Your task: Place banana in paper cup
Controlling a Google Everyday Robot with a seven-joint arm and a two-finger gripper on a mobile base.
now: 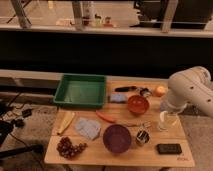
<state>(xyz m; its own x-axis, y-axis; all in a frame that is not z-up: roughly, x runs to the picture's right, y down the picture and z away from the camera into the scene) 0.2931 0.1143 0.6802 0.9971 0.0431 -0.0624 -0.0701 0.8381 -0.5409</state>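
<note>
On the bench point(150, 159), left of the purple bowl point(117, 138) and past the crumpled grey cloth point(87, 128): the banana point(65, 122). It is pale yellow, long and slightly curved, darker at the ends. It lies flat on the wood near the bench's left edge, its far end pointing toward the green tray point(80, 91). Nothing touches it. Its length roughly matches the purple bowl's width.

Right of the purple bowl, beyond the small metal cup point(142, 137): the paper cup point(168, 122). It is whitish, narrowing toward the base, and stands upright with its mouth up. I cannot make out its inside.

My fingers point(168, 111) hang well above the paper cup, at the end of my white arm point(190, 90), which comes in from the right. The fingers are apart and hold nothing. They are well apart from the banana, with the purple bowl and the cloth between.

Also around the purple bowl:
- Orange bowl point(137, 105) behind it.
- Orange-red carrot-like piece point(106, 117) behind and to the left.
- Dark grapes point(70, 147) at front left.
- Black phone point(169, 148) to the right, near the bench's front edge.
- Blue sponge point(118, 98) and black-handled tool point(127, 89) farther back.
- Round orange fruit point(160, 90) at back right.
</note>
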